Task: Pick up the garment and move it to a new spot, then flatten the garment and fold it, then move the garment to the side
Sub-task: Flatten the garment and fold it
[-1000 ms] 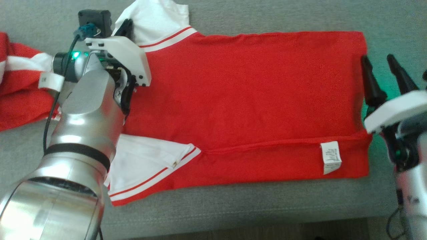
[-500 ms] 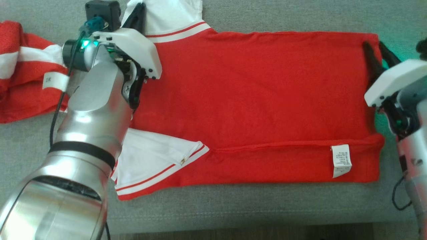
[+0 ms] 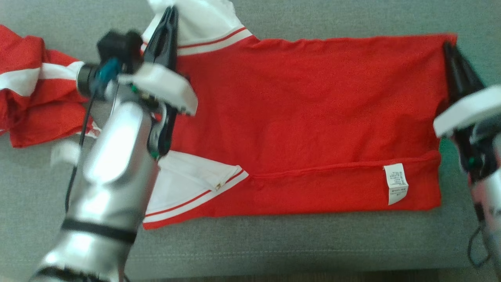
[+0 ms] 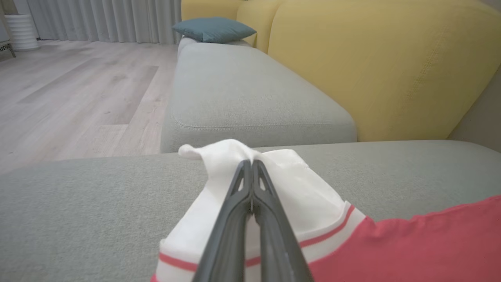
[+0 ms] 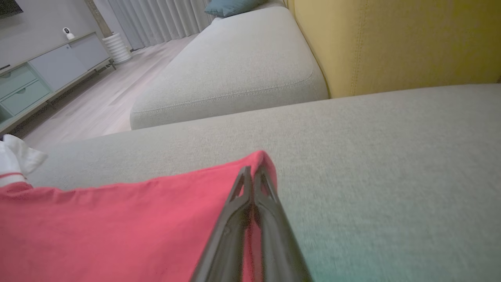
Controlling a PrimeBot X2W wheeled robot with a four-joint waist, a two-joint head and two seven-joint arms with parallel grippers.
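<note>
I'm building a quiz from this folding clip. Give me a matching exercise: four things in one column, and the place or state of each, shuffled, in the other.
Things:
1. left gripper
2. right gripper
3. label
4. cushion

Places or states:
A. on the near folded strip of the shirt
B. shut on the white sleeve
C. on the far seat
D. shut on the shirt's red corner

Pairs: 1-B, 2-D, 3-A, 4-C
</note>
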